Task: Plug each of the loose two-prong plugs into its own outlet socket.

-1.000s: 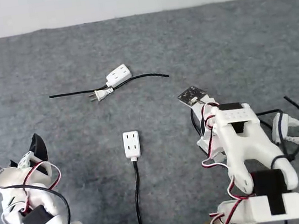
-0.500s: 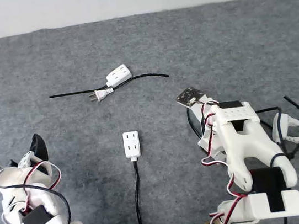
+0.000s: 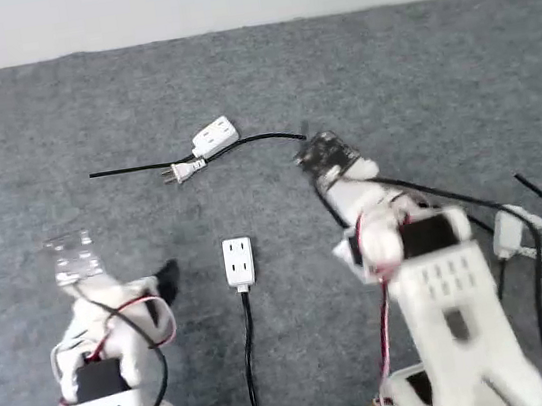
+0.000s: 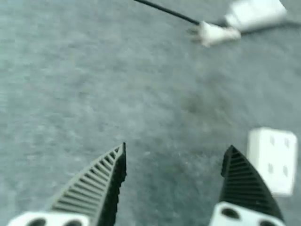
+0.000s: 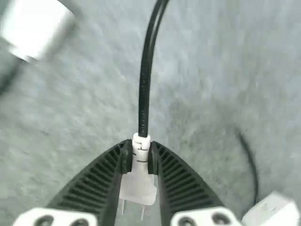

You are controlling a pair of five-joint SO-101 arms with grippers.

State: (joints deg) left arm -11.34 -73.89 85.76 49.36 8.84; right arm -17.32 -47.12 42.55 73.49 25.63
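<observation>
left gripper: fingers spread wide apart, gripping nothing, poised over bare grey worktop. the near outlet socket, white, lies face up on the worktop just outside the tip of one finger, not between the two. well ahead of the fingertips lies the loose plug, white, two prongs, flat on the worktop. the far outlet block sits just beside it; whether the two touch cannot be determined.

right gripper: fingers closed on the held plug, a white two-prong plug clamped by its body from both sides. its prongs point back toward the wrist. its black cord runs straight out ahead past the fingertips. a blurred white object lies ahead of the fingers and off to one side; it cannot be identified.

high view: the near outlet socket lies between the two arms, its own cord trailing toward the arm bases. the loose plug and far outlet block lie beyond it. the right arm extends over the worktop with its tip near the end of a black cord beside the far outlet block.
</observation>
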